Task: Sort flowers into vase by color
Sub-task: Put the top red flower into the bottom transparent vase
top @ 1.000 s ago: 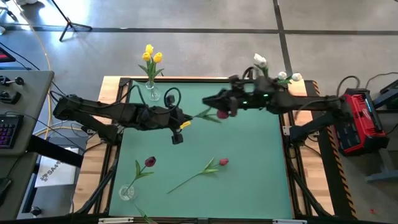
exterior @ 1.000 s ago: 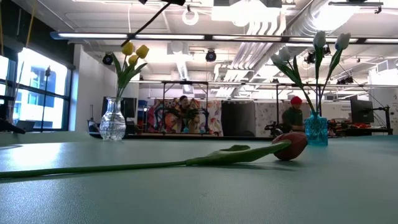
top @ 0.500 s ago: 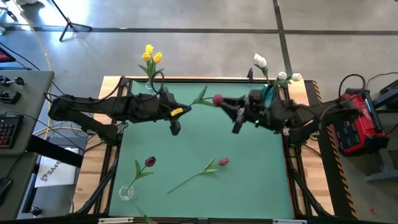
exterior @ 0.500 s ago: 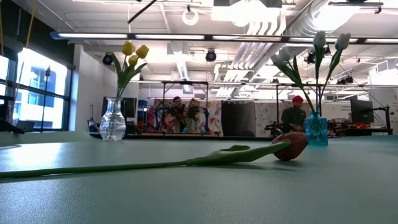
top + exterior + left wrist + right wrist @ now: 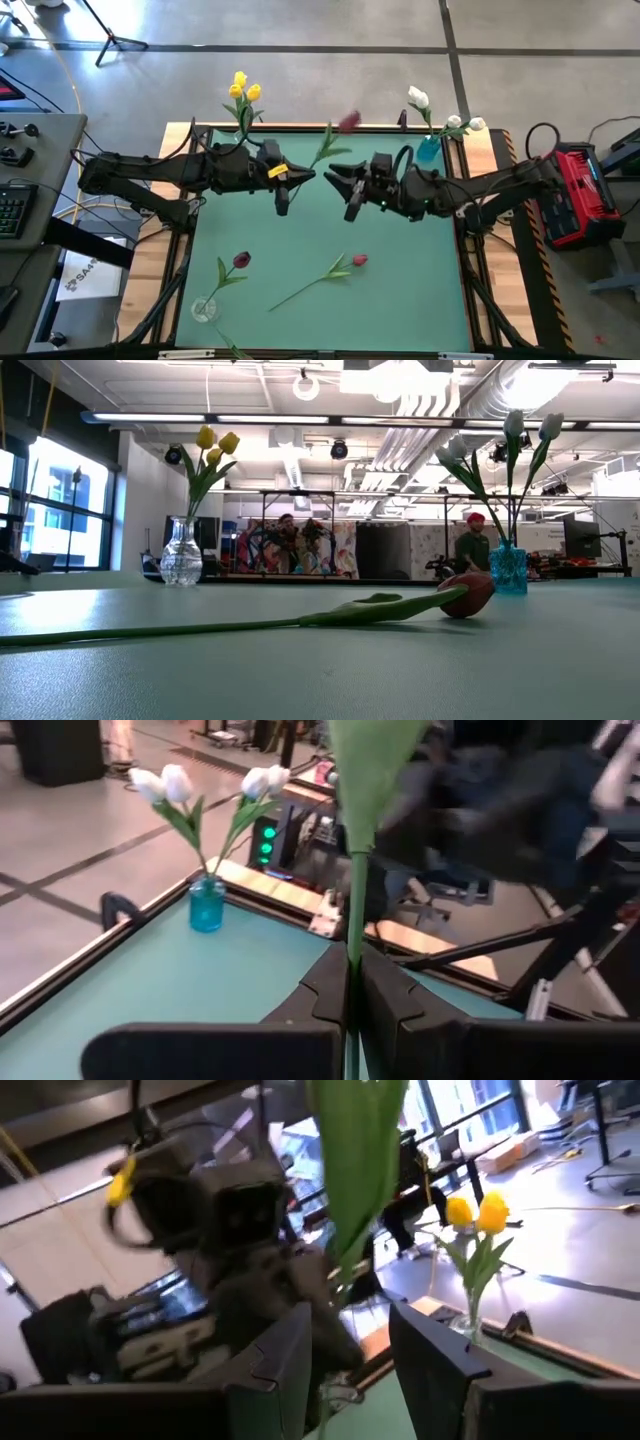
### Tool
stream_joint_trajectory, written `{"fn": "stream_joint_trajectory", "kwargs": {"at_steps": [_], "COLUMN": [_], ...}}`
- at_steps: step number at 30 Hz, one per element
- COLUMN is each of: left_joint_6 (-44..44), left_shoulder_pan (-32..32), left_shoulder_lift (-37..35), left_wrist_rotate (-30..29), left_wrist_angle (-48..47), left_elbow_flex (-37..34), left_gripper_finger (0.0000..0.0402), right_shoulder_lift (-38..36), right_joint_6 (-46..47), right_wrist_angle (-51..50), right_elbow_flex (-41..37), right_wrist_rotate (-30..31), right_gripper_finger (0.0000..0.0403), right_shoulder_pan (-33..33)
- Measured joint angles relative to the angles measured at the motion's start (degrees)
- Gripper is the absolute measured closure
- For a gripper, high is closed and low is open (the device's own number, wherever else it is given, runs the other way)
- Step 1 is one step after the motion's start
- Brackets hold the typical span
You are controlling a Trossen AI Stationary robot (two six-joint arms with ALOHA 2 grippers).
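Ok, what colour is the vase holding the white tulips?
Blue: the small glass vase with the white tulips, clearest in the left wrist view.

One camera looks straight down on the table [image 5: 400, 250]; another sits at its surface, facing the room; both share it.

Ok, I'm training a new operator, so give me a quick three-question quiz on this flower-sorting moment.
1. True or false: the right gripper clamps the raised red tulip.
2. Which tulips stand in the blue vase? A yellow, B white, C red.
3. Which gripper is open?
Key: 1 false, the left gripper is shut on its stem; 2 B; 3 right.
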Motion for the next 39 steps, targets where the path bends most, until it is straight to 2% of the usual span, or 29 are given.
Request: {"fn": "stream_joint_trajectory", "kwargs": {"at_steps": [3,10,16,19,22,24,28,34,39], "left_joint_6": [0.1,0.5,0.0,-0.8,-1.1,-1.1,-1.0,-1.0,-1.3], "left_shoulder_pan": [0.0,0.0,0.0,0.0,0.0,0.0,0.0,0.1,0.6], "left_shoulder_lift": [0.2,0.7,3.0,4.4,5.0,5.1,5.1,5.1,5.0], "left_wrist_rotate": [1.0,3.0,5.9,7.1,7.1,7.2,9.7,9.5,9.6], "left_wrist_angle": [1.1,2.0,2.4,2.9,3.3,3.4,3.5,3.8,3.8], "left_elbow_flex": [0.0,0.0,0.0,0.0,0.0,0.0,0.0,0.0,0.0], "left_gripper_finger": [0.0401,0.0401,0.0401,0.0401,0.0401,0.0398,0.0368,0.0312,0.0296], "right_shoulder_lift": [-0.1,0.0,0.0,0.0,0.0,-0.1,-0.1,0.0,0.0], "right_joint_6": [-0.1,0.8,0.8,2.2,2.1,1.5,2.3,2.8,1.5], "right_wrist_angle": [0.8,1.1,1.2,-0.1,-1.3,-1.6,-2.8,-5.2,-5.4], "right_elbow_flex": [0.0,0.0,0.0,0.0,0.0,0.1,0.1,0.1,0.1], "right_wrist_rotate": [-1.8,-10.9,-14.4,-15.4,-15.4,-15.4,-18.9,-24.7,-29.4], "right_gripper_finger": [0.0277,0.0277,0.0281,0.0312,0.0376,0.0392,0.0397,0.04,0.0402], "right_shoulder_pan": [-1.3,-5.0,-6.9,-7.5,-7.7,-7.7,-8.8,-10.8,-12.0]}}
